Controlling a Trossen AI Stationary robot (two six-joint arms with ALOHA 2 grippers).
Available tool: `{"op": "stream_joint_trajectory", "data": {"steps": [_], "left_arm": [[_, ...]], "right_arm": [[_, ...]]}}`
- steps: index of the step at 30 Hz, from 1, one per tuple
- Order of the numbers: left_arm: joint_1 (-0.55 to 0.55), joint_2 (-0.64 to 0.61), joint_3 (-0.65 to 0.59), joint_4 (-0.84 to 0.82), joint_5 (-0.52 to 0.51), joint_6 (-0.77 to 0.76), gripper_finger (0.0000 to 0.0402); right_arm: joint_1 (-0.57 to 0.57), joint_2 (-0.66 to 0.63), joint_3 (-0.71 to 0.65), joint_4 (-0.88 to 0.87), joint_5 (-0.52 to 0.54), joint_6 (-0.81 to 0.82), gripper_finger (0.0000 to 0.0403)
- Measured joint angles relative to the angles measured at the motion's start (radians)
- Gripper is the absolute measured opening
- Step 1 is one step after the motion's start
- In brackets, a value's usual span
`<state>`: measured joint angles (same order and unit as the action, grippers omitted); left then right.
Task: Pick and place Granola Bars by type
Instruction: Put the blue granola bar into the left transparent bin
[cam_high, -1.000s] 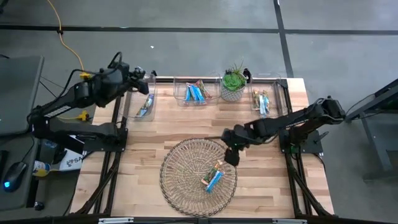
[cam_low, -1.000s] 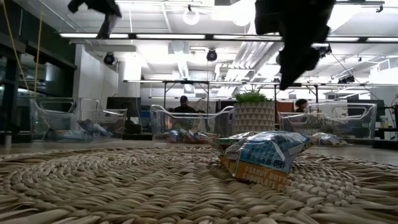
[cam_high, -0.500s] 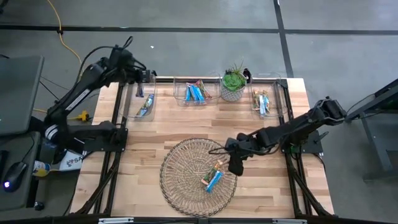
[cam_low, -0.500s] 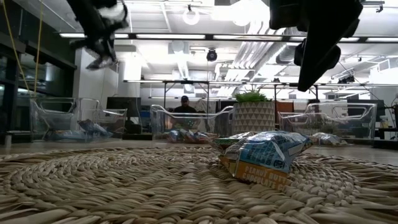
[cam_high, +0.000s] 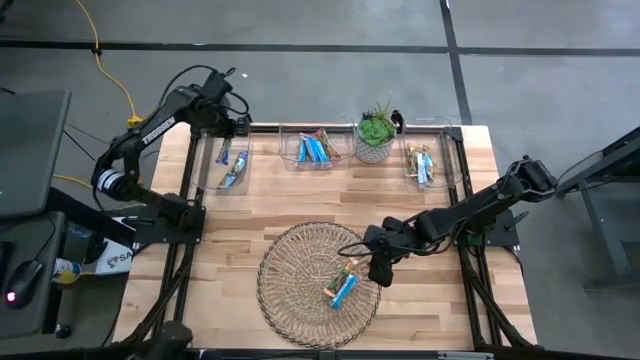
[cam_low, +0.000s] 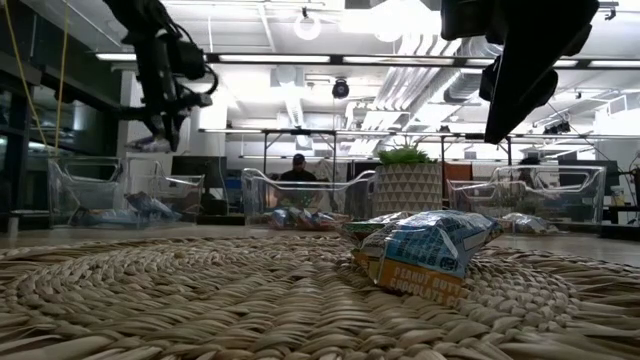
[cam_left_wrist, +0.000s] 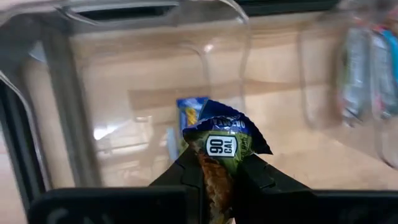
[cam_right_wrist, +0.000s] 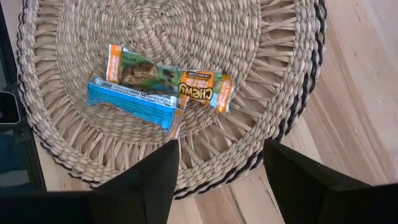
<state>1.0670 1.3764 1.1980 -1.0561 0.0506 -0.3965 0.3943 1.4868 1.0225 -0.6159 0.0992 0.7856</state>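
Two granola bars lie on the round woven basket (cam_high: 300, 290): a tan bar (cam_right_wrist: 168, 78) partly over a blue one (cam_right_wrist: 130, 98), seen as a pile (cam_low: 425, 255) in the low view. My right gripper (cam_right_wrist: 221, 180) hangs open above the basket's right rim (cam_high: 378, 270), short of the bars. My left gripper (cam_high: 226, 140) is shut on a dark blue-green bar (cam_left_wrist: 222, 140) above the far-left clear bin (cam_high: 230, 170), where a blue bar (cam_left_wrist: 188, 112) lies. My left gripper pinches the dark bar between its two fingers by one end (cam_left_wrist: 217, 177). The fingers come from above, slanting steeply down. The bar's crimped free end (cam_left_wrist: 224, 124) sticks out past the fingertips, clear of the bin below.
Two more clear bins (cam_high: 312, 148) (cam_high: 425, 160) with bars stand along the far edge, a potted plant (cam_high: 375, 135) between them. Bare wood table (cam_high: 230, 240) lies left of the basket. People sit in the room beyond (cam_low: 295, 170).
My left gripper has swung in over the far-left bin and come down, tipping to point more steeply downward, still shut on the bar. My right gripper has drifted a little toward the near edge over the basket's right rim, staying open.
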Motion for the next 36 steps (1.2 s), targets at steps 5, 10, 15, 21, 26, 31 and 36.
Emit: {"op": "stream_joint_trajectory", "data": {"steps": [5, 10, 15, 21, 26, 31, 36], "left_arm": [[0.0, 0.065, 0.0, 0.021, -0.051, 0.0, 0.004], [0.0, 0.122, -0.027, 0.061, -0.06, -0.012, 0.004], [0.001, 0.132, -0.12, 0.158, -0.032, -0.07, 0.004], [0.0, 0.132, -0.215, 0.242, 0.005, -0.11, 0.004], [0.0, 0.132, -0.269, 0.254, -0.006, -0.124, 0.004], [0.0, 0.132, -0.276, 0.257, 0.01, -0.063, 0.0073], [0.0, 0.132, -0.276, 0.257, 0.048, -0.044, 0.0137]], "right_arm": [[0.0, 0.0, 0.0, 0.0, 0.006, 0.004, 0.0218], [0.0, 0.0, 0.0, 0.0, 0.027, 0.004, 0.0218], [0.0, 0.0, 0.0, 0.0, 0.053, 0.022, 0.0218], [0.0, 0.0, 0.0, 0.0, 0.056, 0.024, 0.0218], [0.0, 0.0, 0.0, 0.0, 0.056, 0.023, 0.0218], [0.0, 0.0, 0.0, 0.0, 0.056, 0.019, 0.0218], [0.0, 0.0, 0.0, 0.0, 0.056, 0.014, 0.0218]]}}
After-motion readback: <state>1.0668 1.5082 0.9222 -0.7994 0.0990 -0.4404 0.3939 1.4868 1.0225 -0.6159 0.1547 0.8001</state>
